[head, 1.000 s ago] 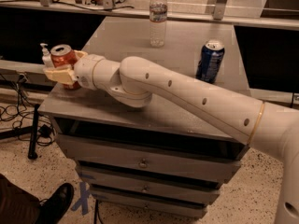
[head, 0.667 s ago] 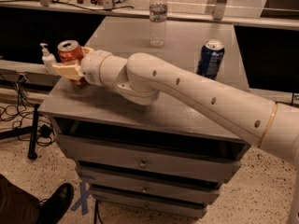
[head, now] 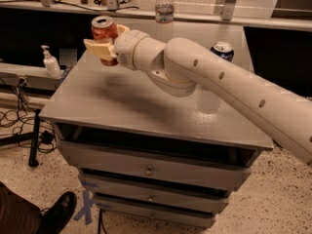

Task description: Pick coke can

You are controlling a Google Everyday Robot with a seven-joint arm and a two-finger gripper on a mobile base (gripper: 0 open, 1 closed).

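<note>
The coke can (head: 104, 32) is a small red can with a silver top. It is upright and held in the air above the back left part of the grey cabinet top (head: 122, 101). My gripper (head: 105, 47) is shut on the coke can, its tan fingers (head: 97, 48) wrapped around the can's lower half. My white arm reaches in from the right across the cabinet.
A clear water bottle (head: 165, 11) stands at the back edge of the cabinet. A dark blue can (head: 223, 51) stands behind my arm at the right. A white pump bottle (head: 50, 62) sits on a ledge to the left. Drawers are below, a shoe (head: 57, 213) on the floor.
My gripper has lifted the coke can off the cabinet top and carried it up and to the right. The camera view has not shifted.
</note>
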